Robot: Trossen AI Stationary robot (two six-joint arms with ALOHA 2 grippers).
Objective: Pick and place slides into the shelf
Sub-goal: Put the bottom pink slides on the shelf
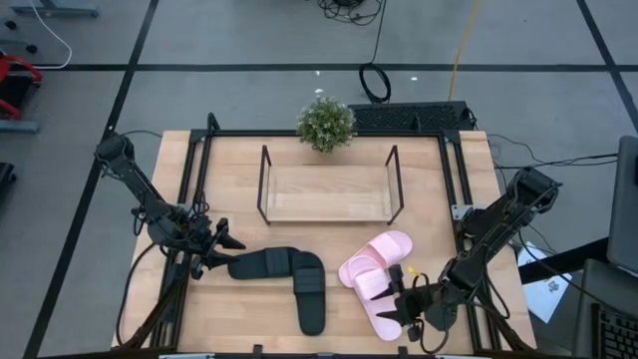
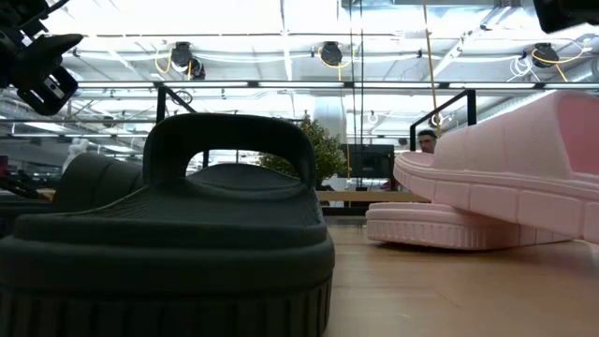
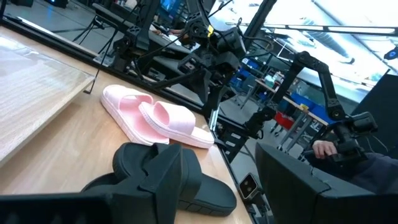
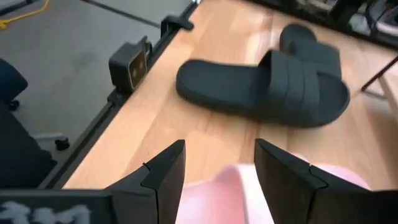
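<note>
Four slides are seen lying on the wooden tabletop (image 1: 229,309), and none has been put in the shelf (image 1: 329,191), which stands bare at the back of the tabletop, just in front of a small green plant (image 1: 326,123). The two black slides (image 1: 289,279) are laid in the middle near the front, touching each other in an L shape. The two pink slides (image 1: 374,271) are laid side by side to their right, one partly on top of the other. The left pincer (image 1: 227,251) is held well above the tabletop, near the end of one black slide, with its fingers spread apart and nothing held. The right pincer (image 1: 399,304) is held in the air above a pink slide, and its fingers (image 4: 165,171) are about half open with the pink edge seen between them; the slide is not touched. A person's hand (image 3: 323,148) is seen far off in the room.
</note>
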